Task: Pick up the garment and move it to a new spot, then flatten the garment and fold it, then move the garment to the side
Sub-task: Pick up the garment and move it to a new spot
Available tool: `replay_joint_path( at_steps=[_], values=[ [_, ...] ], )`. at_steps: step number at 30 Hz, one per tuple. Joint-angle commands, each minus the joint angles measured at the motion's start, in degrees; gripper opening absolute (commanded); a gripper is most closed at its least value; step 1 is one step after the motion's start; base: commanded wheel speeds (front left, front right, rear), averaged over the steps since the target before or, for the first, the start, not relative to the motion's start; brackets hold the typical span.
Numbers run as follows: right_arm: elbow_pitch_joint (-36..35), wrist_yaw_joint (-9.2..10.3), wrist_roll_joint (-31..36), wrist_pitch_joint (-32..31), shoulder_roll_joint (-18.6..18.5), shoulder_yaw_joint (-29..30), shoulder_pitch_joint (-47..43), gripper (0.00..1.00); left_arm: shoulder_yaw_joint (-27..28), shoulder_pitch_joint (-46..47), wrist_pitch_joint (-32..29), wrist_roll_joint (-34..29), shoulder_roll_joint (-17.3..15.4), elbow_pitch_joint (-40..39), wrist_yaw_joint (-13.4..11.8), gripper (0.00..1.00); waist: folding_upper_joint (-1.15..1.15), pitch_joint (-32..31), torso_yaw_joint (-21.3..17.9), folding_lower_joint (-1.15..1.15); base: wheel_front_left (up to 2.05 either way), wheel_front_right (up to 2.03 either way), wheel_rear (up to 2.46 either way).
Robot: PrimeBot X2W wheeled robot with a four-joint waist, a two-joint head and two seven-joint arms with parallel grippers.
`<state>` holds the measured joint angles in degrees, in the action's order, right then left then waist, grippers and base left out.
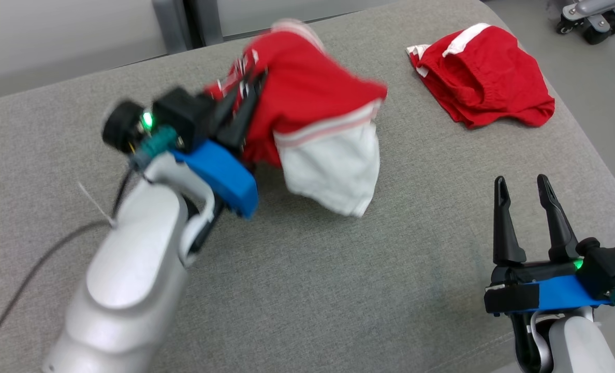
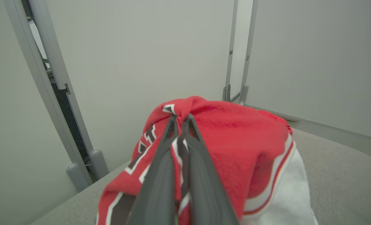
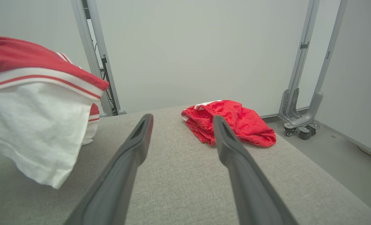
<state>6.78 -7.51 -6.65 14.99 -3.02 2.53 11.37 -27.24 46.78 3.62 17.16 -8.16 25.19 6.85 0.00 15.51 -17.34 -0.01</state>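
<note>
A red garment (image 1: 307,98) with white trim and a white lower part hangs lifted above the grey table (image 1: 307,290), left of the middle. My left gripper (image 1: 245,93) is shut on the garment's red cloth, its fingers pinching a fold (image 2: 180,120). The white hem dangles just over the tabletop (image 3: 38,134). My right gripper (image 1: 525,189) stands open at the lower right, level, with nothing between its fingers (image 3: 138,137) and well apart from the garment.
A second red garment (image 1: 486,77) lies crumpled at the table's far right (image 3: 232,122). The table's right edge drops to a grey floor with a wheeled metal stand (image 3: 298,125). Pale wall panels stand behind the table.
</note>
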Motion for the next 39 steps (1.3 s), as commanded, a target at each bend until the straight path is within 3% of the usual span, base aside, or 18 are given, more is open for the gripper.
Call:
replay_joint_path(
  at_steps=[1, 11, 12, 13, 24, 34, 39],
  values=[
    [0.02, 0.04, -0.15, 0.25, 0.22, 0.04, -0.67, 1.00, 0.04, -1.04, 0.22, 0.22, -0.13, -0.24, -0.32, 0.00, 0.00, 0.00, 0.14, 0.01, 0.00, 0.00, 0.00],
    [0.67, 0.04, 0.01, 0.25, 0.20, 0.14, -1.36, 1.00, -4.82, -16.24, 2.12, 0.45, 0.70, -0.16, -1.51, 0.00, 0.00, -0.24, 2.70, 0.01, 0.00, 0.00, 0.00],
    [0.68, 0.04, 0.10, 0.25, 0.20, 0.12, -1.37, 1.00, -5.05, -16.85, 2.61, 0.33, 0.75, -0.24, -1.87, 0.20, 0.00, -0.31, 3.04, 0.01, 0.00, 0.00, 0.00],
    [0.76, 0.04, 0.15, 0.24, 0.19, -0.07, -1.34, 1.00, -5.10, -17.22, 3.28, 0.08, 0.65, -0.27, -2.25, 1.00, 0.00, -0.44, 3.36, 0.01, 0.00, 0.00, 0.00],
    [1.67, 0.04, 0.57, 0.25, 0.18, -0.65, -2.49, 1.00, -0.45, -18.27, 11.17, -1.26, -1.20, -4.02, -7.40, 1.00, 0.00, -3.88, 7.06, 0.01, 0.00, 0.00, 0.00],
    [1.62, 0.04, 0.96, 0.25, 0.16, -0.24, -4.14, 1.00, 8.82, -25.83, 11.60, -2.01, -4.09, -11.34, -11.76, 1.00, 0.00, -6.91, 11.62, 0.01, 0.00, 0.00, 0.00],
    [1.85, 0.04, 1.34, 0.25, 0.16, -0.06, -5.34, 1.00, 14.14, -31.83, 11.57, -2.38, -4.41, -14.18, -12.38, 1.00, 0.00, -8.39, 13.31, 0.01, 0.00, 0.00, 0.00]
  ],
)
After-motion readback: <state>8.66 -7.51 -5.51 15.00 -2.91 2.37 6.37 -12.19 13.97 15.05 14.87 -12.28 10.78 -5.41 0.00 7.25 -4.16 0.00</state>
